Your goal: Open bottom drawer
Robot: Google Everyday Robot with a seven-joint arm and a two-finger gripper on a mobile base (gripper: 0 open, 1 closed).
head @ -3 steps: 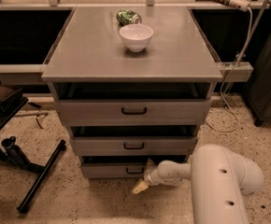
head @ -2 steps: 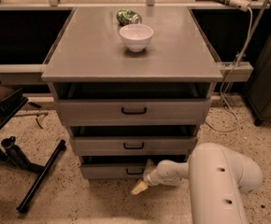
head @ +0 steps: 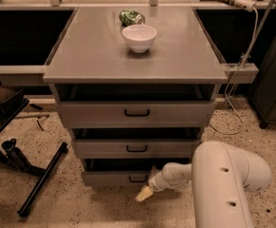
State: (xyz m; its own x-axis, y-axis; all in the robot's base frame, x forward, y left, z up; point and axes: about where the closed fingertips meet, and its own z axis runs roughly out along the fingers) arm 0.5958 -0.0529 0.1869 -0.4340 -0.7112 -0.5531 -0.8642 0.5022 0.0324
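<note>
The bottom drawer [head: 109, 177] is sitting lowest of the 3 in the cabinet [head: 81, 61], at 6 o'clock from the middle drawer [head: 104, 148], with its small black handle [head: 138, 178] at the centre of the front. A dark gap is showing above its front, so it is probably standing slightly out already, though not far.

The gripper [head: 144, 194] is hanging low, just beside the handle at about 5 o'clock from it, with its pale tip pointing down toward 7 o'clock and the floor. It is released, but I cannot tell whether it is touching the handle. The white arm [head: 223, 184] is reaching in from 3 o'clock, bent low, likely because the handle is sitting so near the floor and a pull has to run straight out from the front.

A white bowl [head: 139, 37] and a green can [head: 131, 17] are resting on the cabinet top toward 12 o'clock, well apart from the work.

Compared with 1 second ago, almost nothing is differing: the gripper is staying at the same spot beside the handle, but the drawer is showing a wider gap.
</note>
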